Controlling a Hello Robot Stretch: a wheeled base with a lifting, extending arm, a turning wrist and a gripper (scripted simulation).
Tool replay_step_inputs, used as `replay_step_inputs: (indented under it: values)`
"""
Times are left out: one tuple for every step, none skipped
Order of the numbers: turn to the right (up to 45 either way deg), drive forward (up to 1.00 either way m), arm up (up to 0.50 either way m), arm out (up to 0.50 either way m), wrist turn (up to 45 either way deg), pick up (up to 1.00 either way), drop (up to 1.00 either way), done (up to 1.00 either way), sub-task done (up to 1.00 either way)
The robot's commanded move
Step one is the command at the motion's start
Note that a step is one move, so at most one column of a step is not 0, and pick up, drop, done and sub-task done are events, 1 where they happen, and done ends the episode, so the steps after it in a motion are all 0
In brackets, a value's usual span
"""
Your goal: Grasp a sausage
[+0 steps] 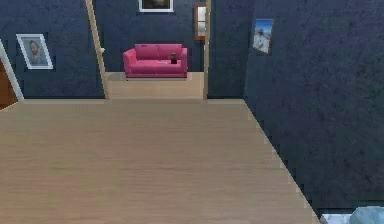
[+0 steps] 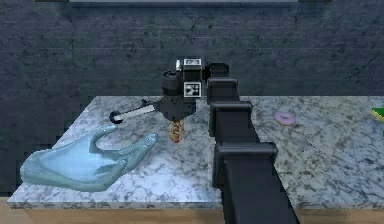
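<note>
Stone, grey and speckled, forms the top of the desk that runs across the arm side view in front of a dark blue wall. The dark square arm rises from the bottom edge and reaches out over the desk. At its far end sit two small white squares with black marks, and left of them is the claw, its thin fingers pointing towards the view's left.

A small brown stubby thing shows just under the claw's dark body, on or close above the stone (its colour would suit a sausage, but its shape is too small to be sure). I cannot tell whether the claw touches it, whether the claw holds anything, or how its fingers are set.

A pale blue see-through hand shape lies on the desk near its left corner, its upper tip near the brown thing. A small pink ring lies flat to the right of the arm, well apart from the claw. A flat green thing is cut off by the right edge.

The forward view shows a light wooden floor between more dark blue walls. A doorway leads to a pink sofa with a small dark object on its seat. Framed pictures hang on the left wall and the right wall.
</note>
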Motion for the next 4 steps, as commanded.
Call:
replay_step_inputs:
  values:
    - [0.0, 0.00, 0.00, 0.00, 36.0, 0.00, 0.00, 0.00, 0.00]
    - [0.0, 0.00, -0.14, 0.00, 0.0, 0.00, 0.00, 0.00, 0.00]
    - [0.0, 0.00, 0.00, 0.00, 0.0, 1.00, 0.00, 0.00, 0.00]
    - [0.0, 0.00, 0.10, 0.00, 0.0, 0.00, 0.00, 0.00, 0.00]
